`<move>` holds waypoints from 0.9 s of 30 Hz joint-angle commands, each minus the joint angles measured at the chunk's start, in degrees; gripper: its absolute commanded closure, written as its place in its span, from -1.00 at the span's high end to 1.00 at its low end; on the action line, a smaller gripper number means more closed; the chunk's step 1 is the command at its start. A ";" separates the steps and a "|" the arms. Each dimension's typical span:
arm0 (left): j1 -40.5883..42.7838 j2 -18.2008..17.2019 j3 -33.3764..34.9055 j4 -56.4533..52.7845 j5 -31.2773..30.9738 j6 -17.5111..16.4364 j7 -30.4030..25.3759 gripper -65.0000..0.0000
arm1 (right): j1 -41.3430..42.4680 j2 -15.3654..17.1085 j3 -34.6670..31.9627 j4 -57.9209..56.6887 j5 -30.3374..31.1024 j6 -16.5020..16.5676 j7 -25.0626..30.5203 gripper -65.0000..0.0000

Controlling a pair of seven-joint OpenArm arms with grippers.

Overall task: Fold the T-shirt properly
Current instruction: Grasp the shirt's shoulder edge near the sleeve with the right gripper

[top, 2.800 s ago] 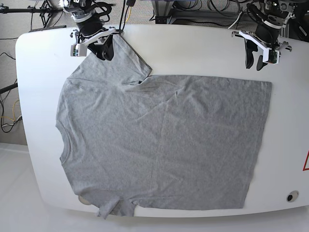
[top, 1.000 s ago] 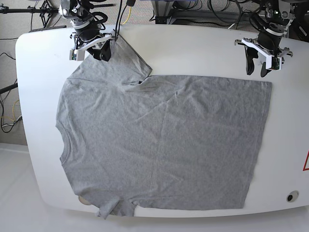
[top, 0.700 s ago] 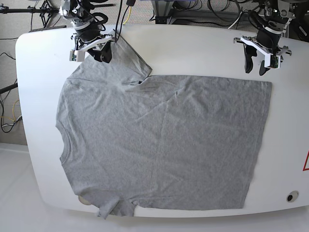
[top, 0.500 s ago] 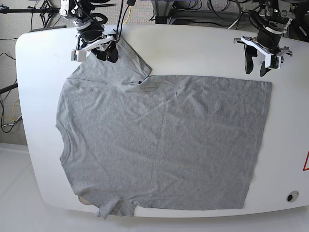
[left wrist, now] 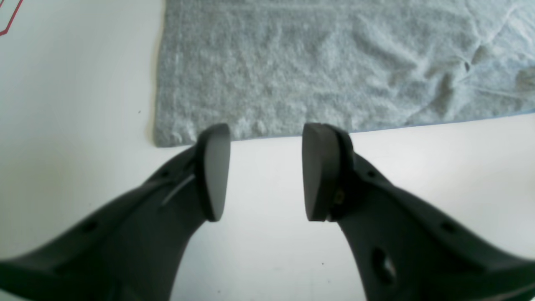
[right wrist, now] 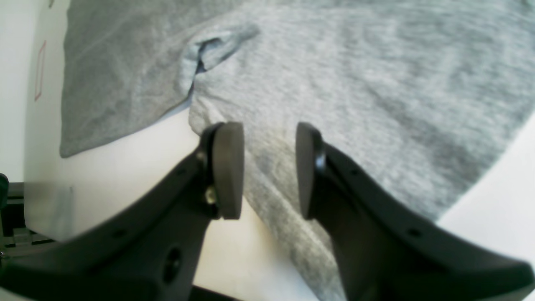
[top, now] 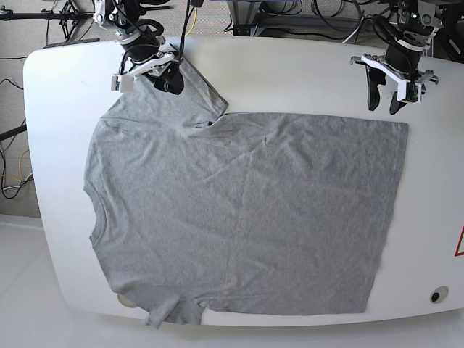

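Note:
The heather-grey T-shirt lies spread flat on the white table, collar at the left and hem at the right. Its far sleeve points to the back left. My right gripper hovers over that sleeve, open, and the right wrist view shows sleeve cloth under the right gripper. My left gripper hangs open just behind the far hem corner. Seen from the left wrist, the left gripper sits at the shirt's edge, holding nothing.
A red mark sits at the table's right edge and a round grommet at the front right corner. Cables and stands crowd the floor behind the table. The near sleeve droops over the front edge.
My right gripper has come down a little and turned above the far sleeve, with its jaws shifting a little. The left gripper has barely moved. The shirt lies as before.

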 commanded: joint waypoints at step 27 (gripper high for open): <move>-0.20 -0.79 -0.65 -0.87 -8.34 -0.62 2.85 -0.18 | 1.49 -2.54 7.62 -6.89 5.43 2.69 0.10 -0.29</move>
